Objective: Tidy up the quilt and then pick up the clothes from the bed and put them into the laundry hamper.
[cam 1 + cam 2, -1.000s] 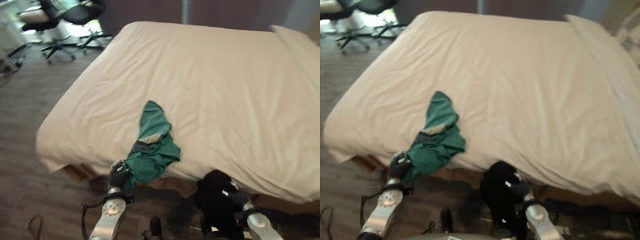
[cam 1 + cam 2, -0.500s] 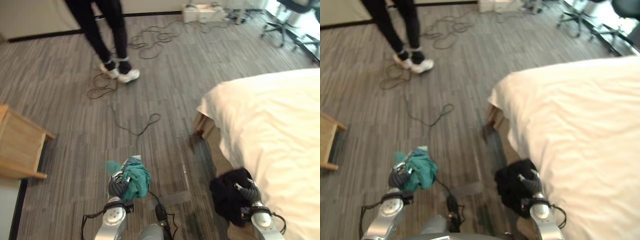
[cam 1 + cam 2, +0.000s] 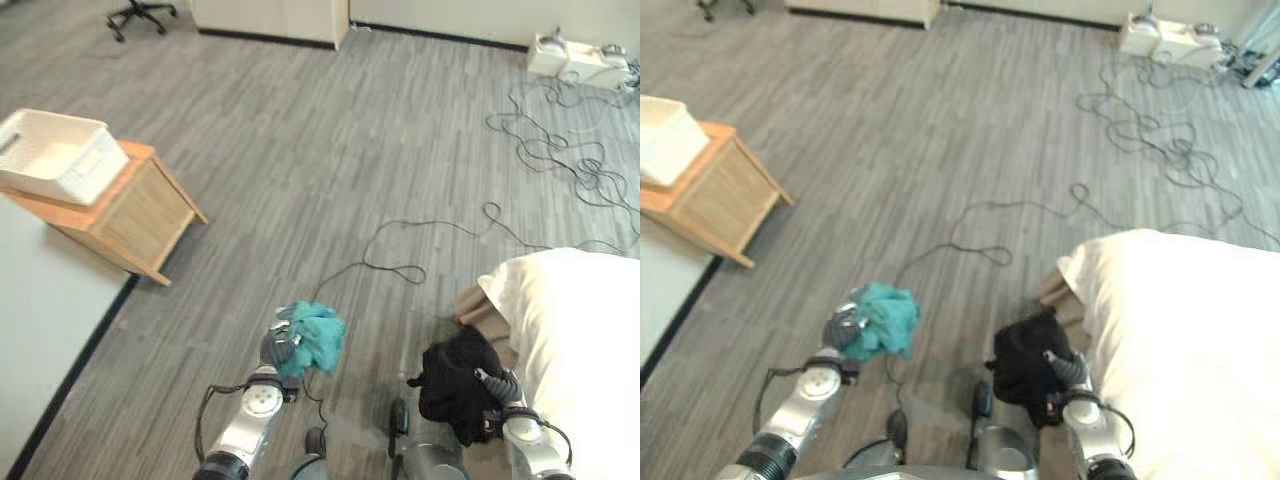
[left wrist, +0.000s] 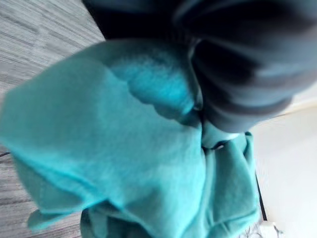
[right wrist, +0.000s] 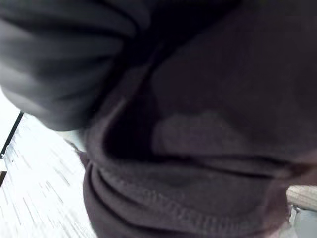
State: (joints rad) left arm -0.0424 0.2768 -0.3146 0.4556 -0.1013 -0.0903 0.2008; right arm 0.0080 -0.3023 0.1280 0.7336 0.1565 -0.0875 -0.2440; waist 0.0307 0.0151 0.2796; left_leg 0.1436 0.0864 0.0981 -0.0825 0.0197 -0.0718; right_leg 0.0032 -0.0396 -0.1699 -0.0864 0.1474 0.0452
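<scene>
**Both my hands full, open floor ahead**

My left hand (image 3: 277, 348) sits low in the frame, left of centre, fingers clenched around a bunched teal garment (image 3: 313, 338) that hangs above the grey plank floor (image 3: 300, 150). My right hand (image 3: 497, 387) is at the lower right, wrapped in a black garment (image 3: 452, 382) that it grips; the bundle hangs just beside the corner of the bed (image 3: 580, 340), whose cream quilt (image 3: 1190, 330) fills the lower right of the frame.

In the upper left stands a low wooden cabinet (image 3: 125, 220) with a white slatted hamper (image 3: 55, 155) resting on top, well apart from both hands. Between me and it the floor is bare planks. A thin black cable (image 3: 400, 268) loops across the floor in the middle of the frame, ahead of the teal garment, and a tangle of cables (image 3: 565, 150) lies in the upper right, near white boxes (image 3: 580, 60) against the wall. An office chair base (image 3: 140, 15) shows at the top left edge.

The eye views give the whole room but little of my fingers. The left wrist view shows the teal garment (image 4: 124, 148) pressed up against the dark cover of my hand, with floor planks beyond. The right wrist view shows black cloth (image 5: 208, 139) with a stitched hem close against the hand.
</scene>
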